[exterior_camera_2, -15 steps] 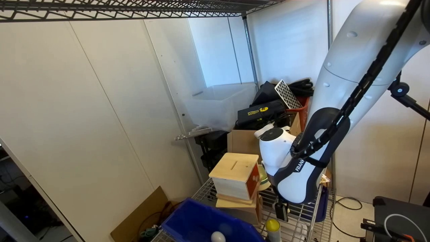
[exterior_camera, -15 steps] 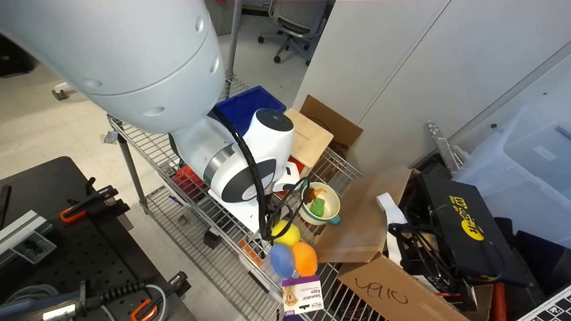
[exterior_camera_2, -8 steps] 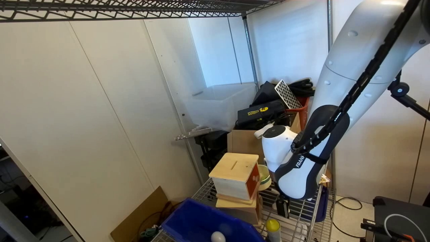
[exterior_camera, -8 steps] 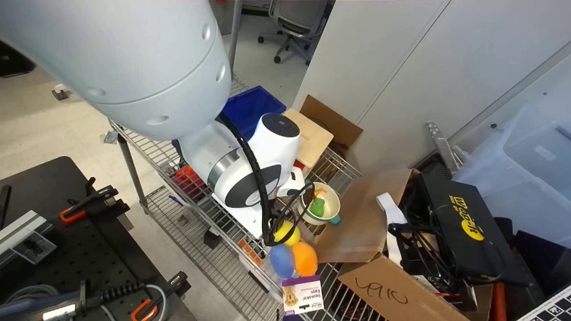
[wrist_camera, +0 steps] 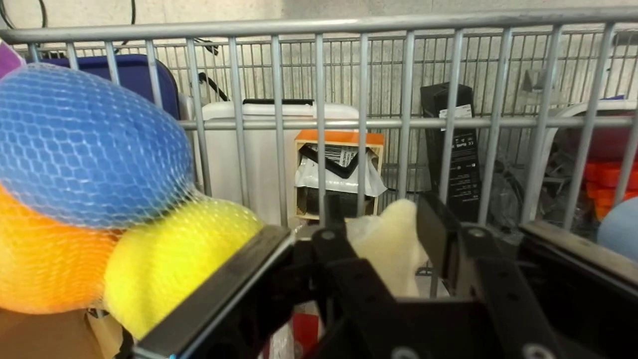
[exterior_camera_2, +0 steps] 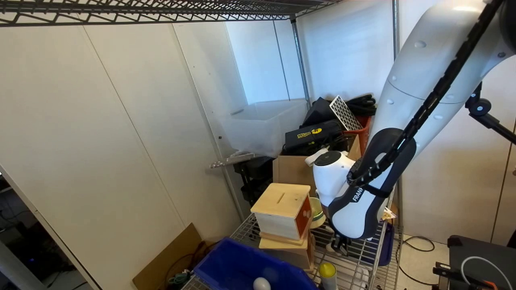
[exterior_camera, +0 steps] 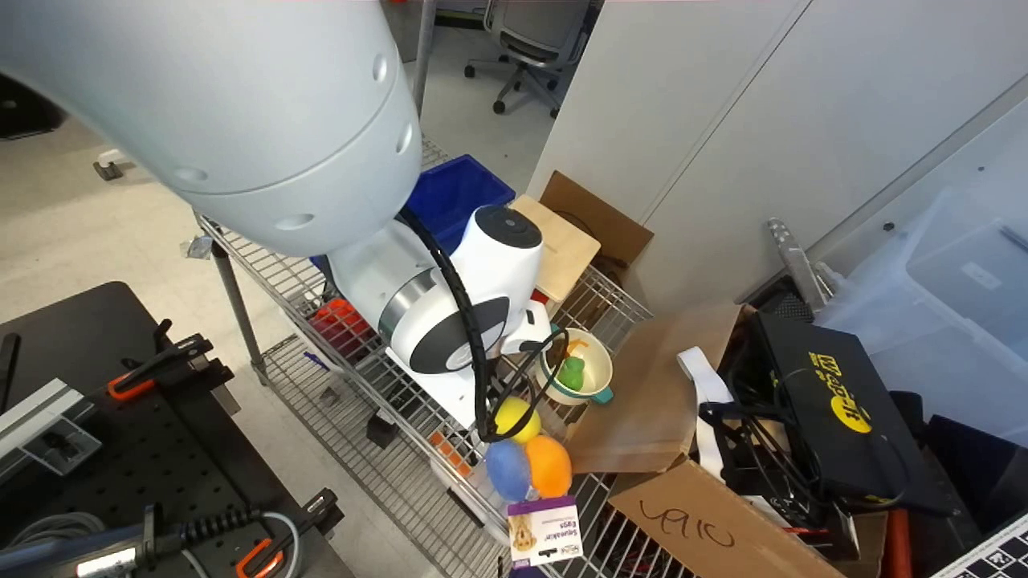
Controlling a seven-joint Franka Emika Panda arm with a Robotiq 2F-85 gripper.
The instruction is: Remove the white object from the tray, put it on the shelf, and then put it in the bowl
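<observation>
On the wire shelf (wrist_camera: 319, 25) we see the blue tray (exterior_camera_2: 238, 262) and the bowl (exterior_camera: 599, 368), and over this shelf the gripper (wrist_camera: 384, 217). Between its parted jaws is the pale object (wrist_camera: 394, 244); whether they grasp it, we cannot tell. The tray, with a white ball (exterior_camera_2: 262, 284) inside, is cut off in an exterior view; the gripper hides the object's lower end.

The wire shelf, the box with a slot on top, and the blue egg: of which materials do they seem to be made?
Wire shelf: smooth grey metal, judging by its thin, glossy rods.
Slotted box: probably wood, matte, from its pale tan panels.
Blue egg: perhaps plush or foam; it looks matte, but netting partly hides its surface.
</observation>
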